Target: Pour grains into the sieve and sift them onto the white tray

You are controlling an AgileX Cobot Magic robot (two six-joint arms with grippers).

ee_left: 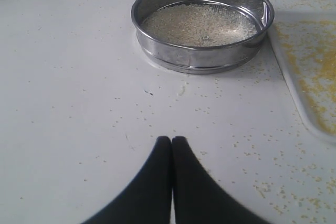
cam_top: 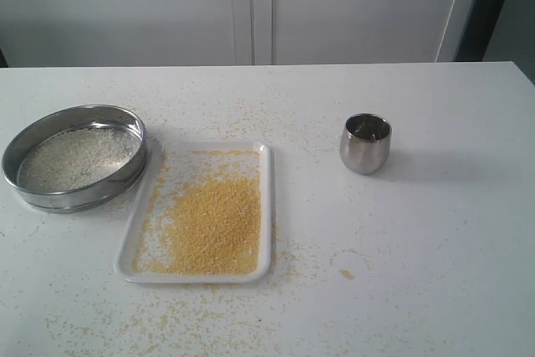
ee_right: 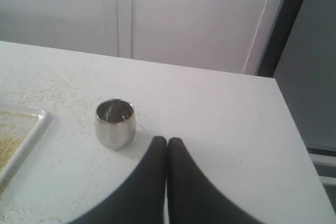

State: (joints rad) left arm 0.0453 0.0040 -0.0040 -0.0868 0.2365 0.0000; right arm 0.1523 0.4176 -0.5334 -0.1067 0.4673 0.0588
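Grains (cam_top: 77, 156) are what to watch, and on the left the pale, rice-like ones lie in a shallow layer on the mesh of the sieve (cam_top: 79, 198). It stands flat on the table (cam_top: 443, 232), not over the tray. Its wall is just beside the tray's far left corner, though whether they touch I cannot tell. The left gripper (ee_left: 171, 140) hangs on the near side of the sieve, well apart from it, fingers pressed together with nothing between them.

Moving to the middle, the white tray (cam_top: 192, 277) carries a broad spread of fine golden-yellow bits, thickest toward its near end and thinner at the far end. Loose specks are scattered over the table all round it, especially along the near edge.

On the right, a small steel cup (cam_top: 365, 146) stands upright, well apart from the tray, and it looks empty as far as I can see into it. The right gripper (ee_right: 167, 140) is well away from it, high over the table, fingers closed together, holding nothing.

My read is that pouring and sifting are both done: fine grains on the tray, coarse ones in the sieve. Very little looks left to do. Any further shake would mean opening the left gripper, taking the rim and lifting the sieve level over the tray.
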